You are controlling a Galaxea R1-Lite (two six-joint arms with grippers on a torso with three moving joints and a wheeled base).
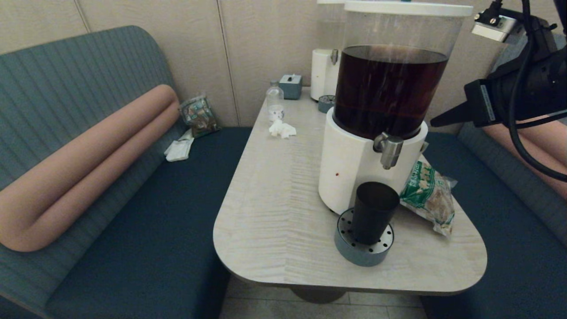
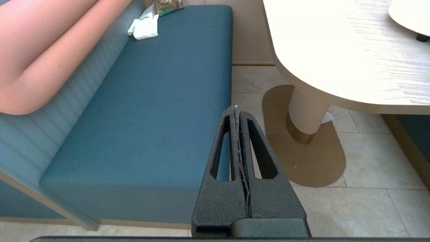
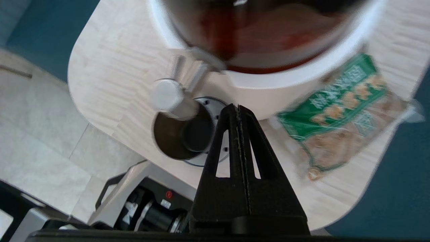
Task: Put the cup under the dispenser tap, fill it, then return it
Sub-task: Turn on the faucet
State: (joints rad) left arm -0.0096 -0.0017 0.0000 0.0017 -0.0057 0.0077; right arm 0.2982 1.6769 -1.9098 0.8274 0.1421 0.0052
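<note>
The black cup (image 1: 373, 212) stands upright on a round grey perforated drip tray (image 1: 363, 252), directly below the steel dispenser tap (image 1: 389, 150) of the big tank of dark brown liquid (image 1: 387, 88). From above, the cup (image 3: 181, 139) shows its dark inside beneath the tap (image 3: 171, 97). My right gripper (image 1: 436, 120) hangs shut and empty in the air to the right of the tank, above and apart from the cup; its tips (image 3: 237, 107) are pressed together. My left gripper (image 2: 237, 109) is shut and empty, parked low beside the bench, away from the table.
A green snack bag (image 1: 429, 197) lies on the table (image 1: 274, 208) right of the cup. Further back are a crumpled tissue (image 1: 282, 129), a small clear bottle (image 1: 274, 102), a grey box (image 1: 291, 85) and a second white dispenser (image 1: 324, 73). Blue benches flank the table.
</note>
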